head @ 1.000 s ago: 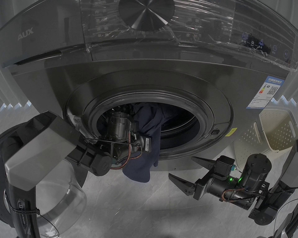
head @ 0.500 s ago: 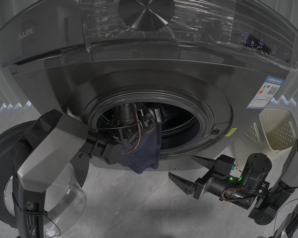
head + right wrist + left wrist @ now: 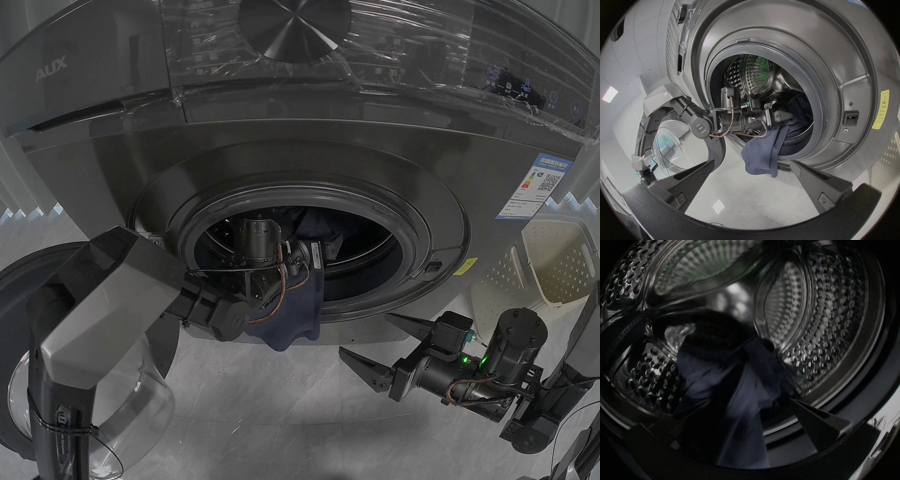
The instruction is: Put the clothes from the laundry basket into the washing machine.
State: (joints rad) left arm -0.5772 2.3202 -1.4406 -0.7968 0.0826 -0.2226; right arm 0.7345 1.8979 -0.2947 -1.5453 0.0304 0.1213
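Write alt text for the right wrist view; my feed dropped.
A navy garment drapes over the washer's rim, part inside and part hanging out, with the left arm in the opening. The open right gripper frames the foreground, clear of the garment; the door stands open.

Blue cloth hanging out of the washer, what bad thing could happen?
Part of the blue cloth hangs over the washer's rim outside the drum, so it might slide out onto the floor, or get pinched if the door shut now. The left arm's loose cable sits close to it and could snag it.
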